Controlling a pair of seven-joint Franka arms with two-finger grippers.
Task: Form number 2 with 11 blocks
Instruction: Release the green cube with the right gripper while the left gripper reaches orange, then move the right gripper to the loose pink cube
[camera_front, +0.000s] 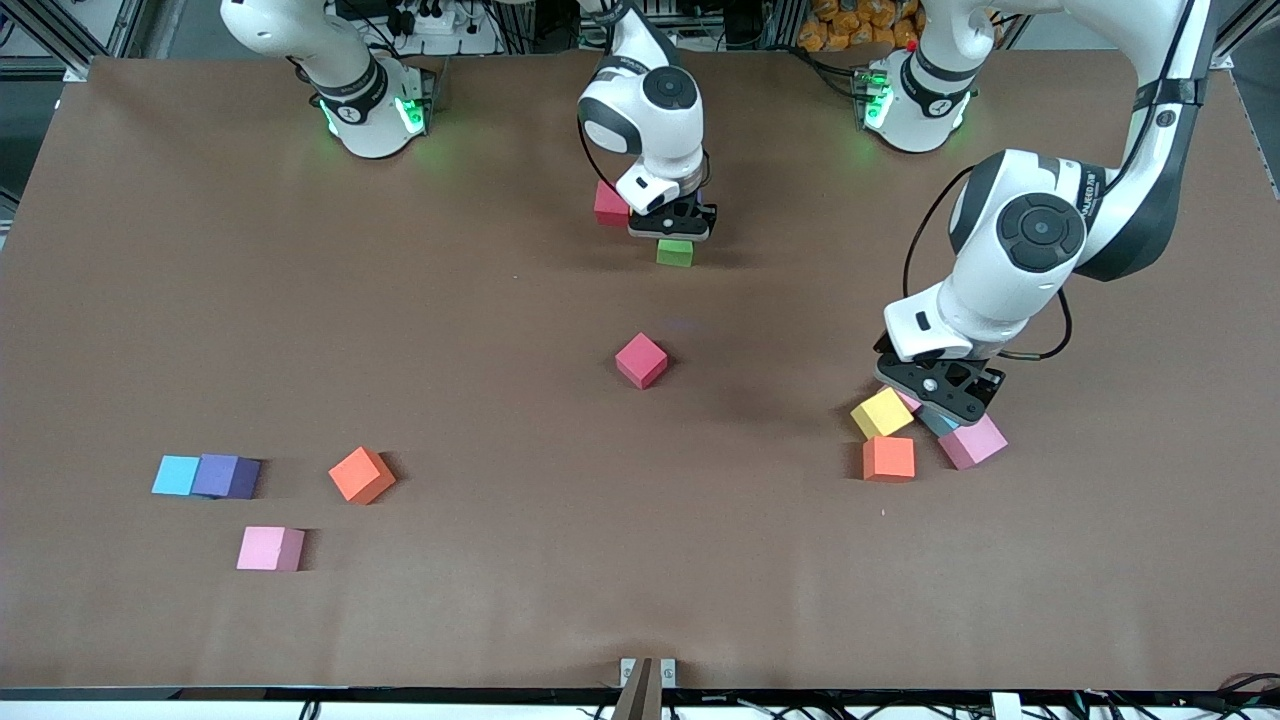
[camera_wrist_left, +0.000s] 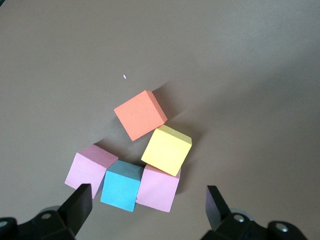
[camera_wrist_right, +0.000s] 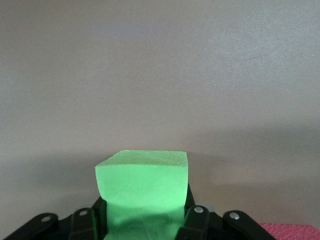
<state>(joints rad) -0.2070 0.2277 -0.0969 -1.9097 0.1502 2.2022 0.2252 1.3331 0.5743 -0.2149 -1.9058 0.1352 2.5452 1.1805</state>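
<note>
Right gripper (camera_wrist_right: 145, 220) pinching green block (camera_wrist_right: 142, 190) | left gripper (camera_wrist_left: 150, 205) spread over light blue block (camera_wrist_left: 121, 186)

A wide brown bench (camera_front: 420, 330) is seen under even light; cables and a power strip (camera_front: 430, 18) (with orange packets (camera_front: 860, 25) nearby) are stacked along its upper edge.
</note>
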